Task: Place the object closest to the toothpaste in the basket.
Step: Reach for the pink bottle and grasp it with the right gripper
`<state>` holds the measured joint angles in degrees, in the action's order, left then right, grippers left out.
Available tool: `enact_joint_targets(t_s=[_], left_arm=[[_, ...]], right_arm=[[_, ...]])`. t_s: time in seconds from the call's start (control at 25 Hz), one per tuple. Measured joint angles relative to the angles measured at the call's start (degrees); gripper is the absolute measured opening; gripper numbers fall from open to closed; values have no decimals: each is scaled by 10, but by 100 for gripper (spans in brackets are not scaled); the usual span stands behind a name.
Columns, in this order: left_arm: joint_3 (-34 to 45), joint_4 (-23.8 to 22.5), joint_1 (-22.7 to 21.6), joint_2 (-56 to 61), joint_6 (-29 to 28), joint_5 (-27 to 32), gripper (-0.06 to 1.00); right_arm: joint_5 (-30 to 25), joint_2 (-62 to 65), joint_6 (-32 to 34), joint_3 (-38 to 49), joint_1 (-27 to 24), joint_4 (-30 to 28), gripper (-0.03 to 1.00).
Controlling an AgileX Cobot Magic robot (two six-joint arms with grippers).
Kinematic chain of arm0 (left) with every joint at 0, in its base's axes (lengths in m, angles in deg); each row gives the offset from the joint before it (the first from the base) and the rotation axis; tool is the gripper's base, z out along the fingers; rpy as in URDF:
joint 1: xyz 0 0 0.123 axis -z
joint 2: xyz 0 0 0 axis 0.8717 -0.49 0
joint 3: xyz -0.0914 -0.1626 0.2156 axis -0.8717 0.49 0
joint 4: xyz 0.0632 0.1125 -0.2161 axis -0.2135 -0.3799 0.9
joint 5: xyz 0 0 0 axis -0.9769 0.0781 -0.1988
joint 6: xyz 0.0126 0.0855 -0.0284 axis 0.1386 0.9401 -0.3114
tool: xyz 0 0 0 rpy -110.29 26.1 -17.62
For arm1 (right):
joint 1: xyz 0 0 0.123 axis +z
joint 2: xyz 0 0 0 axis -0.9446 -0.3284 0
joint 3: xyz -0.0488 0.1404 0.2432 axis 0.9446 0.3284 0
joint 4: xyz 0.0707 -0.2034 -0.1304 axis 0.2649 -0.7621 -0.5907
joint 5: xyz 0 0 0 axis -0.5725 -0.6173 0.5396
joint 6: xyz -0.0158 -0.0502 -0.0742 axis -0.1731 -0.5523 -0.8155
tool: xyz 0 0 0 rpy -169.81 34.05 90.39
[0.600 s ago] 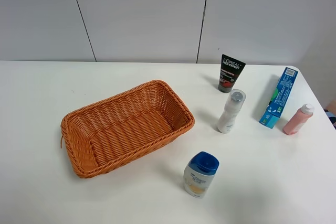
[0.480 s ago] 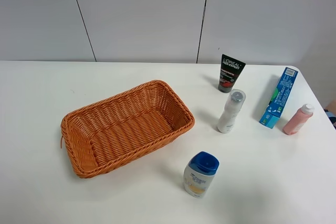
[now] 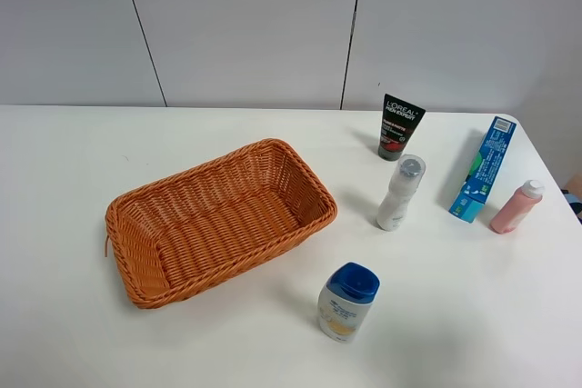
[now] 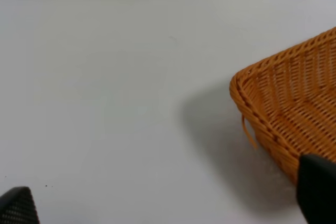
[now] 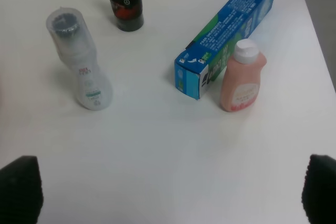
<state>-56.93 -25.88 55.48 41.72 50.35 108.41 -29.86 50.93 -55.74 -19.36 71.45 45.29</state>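
The blue and green toothpaste box [image 3: 483,168] lies at the right of the white table and also shows in the right wrist view [image 5: 226,35]. A pink bottle with a white cap [image 3: 516,206] stands right beside its near end, almost touching it in the right wrist view [image 5: 241,77]. The orange wicker basket [image 3: 195,170] sits left of centre with nothing in it; one corner shows in the left wrist view [image 4: 283,108]. My left gripper [image 4: 167,203] is open over bare table beside the basket. My right gripper [image 5: 169,187] is open and empty, short of the pink bottle. Neither gripper shows in the exterior view.
A black L'Oreal tube [image 3: 400,126] stands at the back, also in the right wrist view [image 5: 123,1]. A white bottle with a clear cap [image 3: 399,193] stands between basket and toothpaste [image 5: 81,61]. A blue-capped bottle [image 3: 347,302] stands at the front. The table's right edge is near the pink bottle.
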Motion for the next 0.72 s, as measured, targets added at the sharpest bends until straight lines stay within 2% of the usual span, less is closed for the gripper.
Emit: enact_joint_targets(t_s=[0.12,0.24,0.4,0.6,0.72], left_arm=[[0,0,0,0,0,0,99],[0,0,0,0,0,0,99],[0,0,0,0,0,0,99],[0,0,0,0,0,0,99],[0,0,0,0,0,0,99]], right_arm=[[-1,-31,5,0,0,0,99],[-1,-122,9,-5,0,-1,99],[17,-272,23,-67,0,-33,99],[33,-414,99,-168,0,-96,99],[51,-478,147,-192,-3,-122,99]])
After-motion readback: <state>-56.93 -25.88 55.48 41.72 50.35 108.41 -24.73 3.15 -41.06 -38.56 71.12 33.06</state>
